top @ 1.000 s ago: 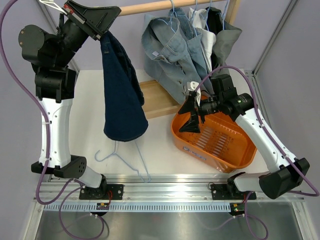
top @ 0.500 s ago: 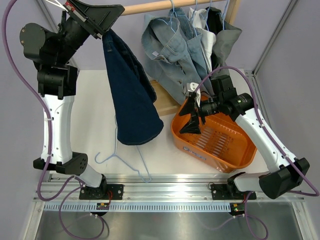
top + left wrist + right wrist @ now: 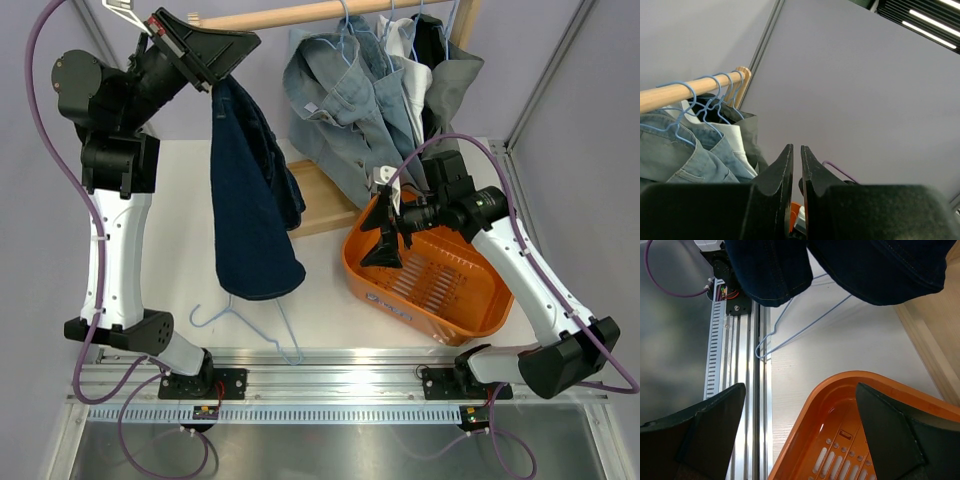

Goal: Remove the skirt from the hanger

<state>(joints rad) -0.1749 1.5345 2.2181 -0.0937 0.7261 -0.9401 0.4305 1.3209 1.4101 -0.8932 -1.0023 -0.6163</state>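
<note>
Top external view: skirt (image 3: pixel 250 210) off the hanger (image 3: pixel 805 326).
Left tool (image 3: pixel 218 80) grips the skirt, dangling above the table (image 3: pixel 180 230); hanger lies flat beneath it. Right tool (image 3: pixel 381 235) gapes wide over the basket (image 3: pixel 470 320).

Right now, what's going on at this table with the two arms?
The left gripper, shut on the skirt, holds it up high so it hangs over the table. The hanger lies bare on the table near the front edge; the skirt is off it. The right gripper hovers open over the orange basket, empty.
</note>
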